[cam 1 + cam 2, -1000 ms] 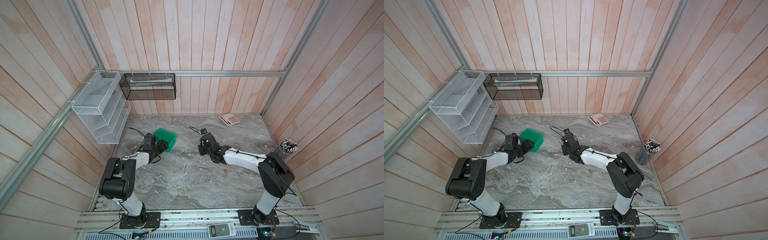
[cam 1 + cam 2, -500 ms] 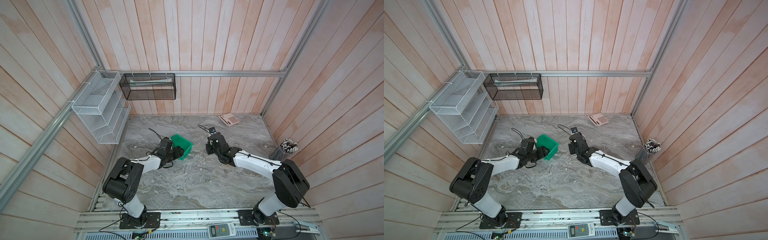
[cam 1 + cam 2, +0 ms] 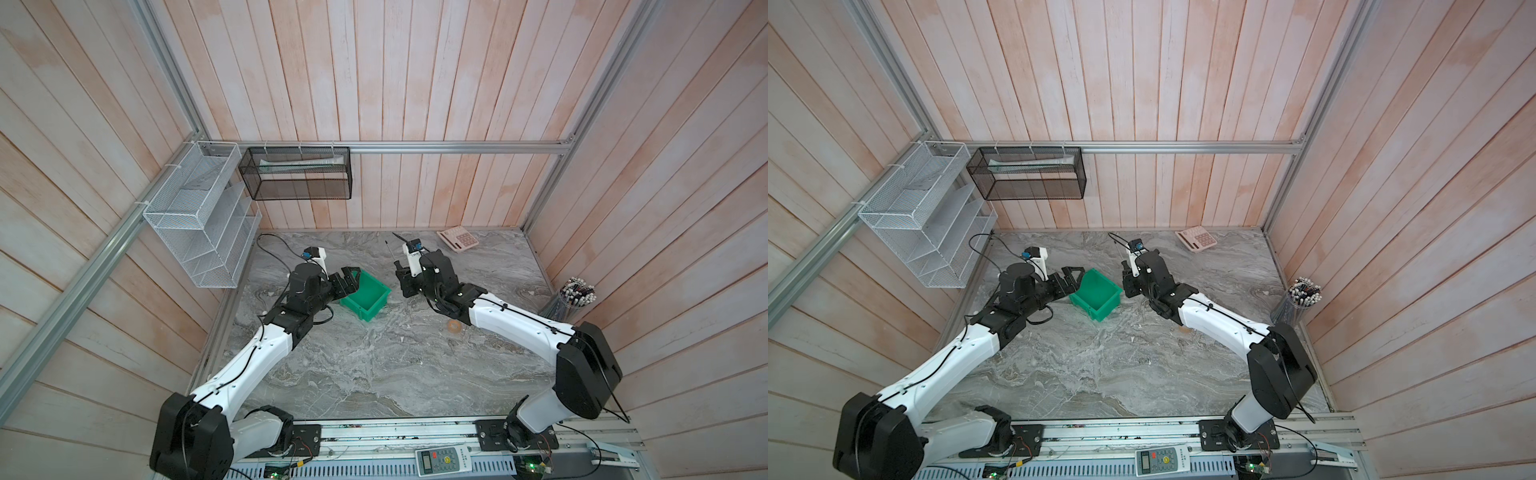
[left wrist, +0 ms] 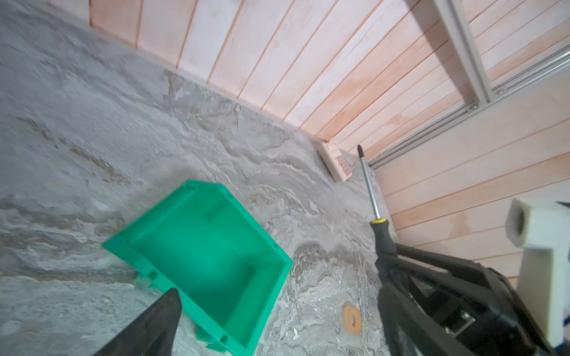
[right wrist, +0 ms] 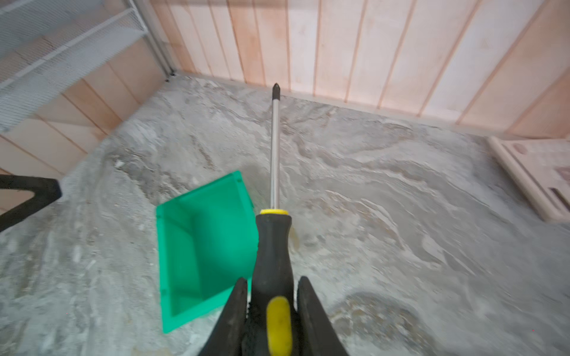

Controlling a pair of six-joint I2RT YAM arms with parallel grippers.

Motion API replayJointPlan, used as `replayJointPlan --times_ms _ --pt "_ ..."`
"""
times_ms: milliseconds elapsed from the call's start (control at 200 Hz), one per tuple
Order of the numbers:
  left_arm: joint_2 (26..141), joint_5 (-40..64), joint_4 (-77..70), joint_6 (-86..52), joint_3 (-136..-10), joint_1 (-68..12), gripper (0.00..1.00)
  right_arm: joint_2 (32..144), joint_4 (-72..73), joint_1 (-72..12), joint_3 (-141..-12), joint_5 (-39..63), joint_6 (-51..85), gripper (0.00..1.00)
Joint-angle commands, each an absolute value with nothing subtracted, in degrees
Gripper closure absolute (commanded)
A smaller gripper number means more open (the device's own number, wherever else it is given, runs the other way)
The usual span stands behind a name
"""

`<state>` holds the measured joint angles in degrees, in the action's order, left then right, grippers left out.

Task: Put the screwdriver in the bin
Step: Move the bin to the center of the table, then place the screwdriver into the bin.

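Right wrist view — right claw (image 5: 273,280) pinches the screwdriver (image 5: 273,243) near the empty bin (image 5: 174,262) — no drop yet; left claw (image 3: 351,279) spread.

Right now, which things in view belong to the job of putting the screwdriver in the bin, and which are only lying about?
For the job: screwdriver, clamped in the right gripper; green bin, empty on the table; left gripper, open beside the bin.
Lying about: calculator; cup of pens; white wire rack; black mesh basket; remote control; small orange ring.
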<state>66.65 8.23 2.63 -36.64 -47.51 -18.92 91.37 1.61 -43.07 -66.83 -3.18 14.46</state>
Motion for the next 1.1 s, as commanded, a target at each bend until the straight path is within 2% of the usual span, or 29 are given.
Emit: replayJointPlan --times_ms 0,240,490,1090 --pt "64.6 12.4 5.8 -34.8 -44.7 -15.7 0.00 96.8 2.9 -45.8 -70.9 2.8 18.5 0.85" --pt "62.2 19.3 1.3 -34.9 -38.2 -14.8 0.00 106.7 2.5 -48.1 -77.7 2.7 28.0 0.85" --pt "61.8 24.3 -1.3 -35.6 -35.9 -11.2 0.00 110.5 2.5 -49.5 -78.2 -0.3 35.6 0.85" --pt "61.9 28.6 -4.4 -36.3 -33.9 -5.9 0.00 118.5 -6.3 -52.3 -85.9 -14.7 38.8 0.83"
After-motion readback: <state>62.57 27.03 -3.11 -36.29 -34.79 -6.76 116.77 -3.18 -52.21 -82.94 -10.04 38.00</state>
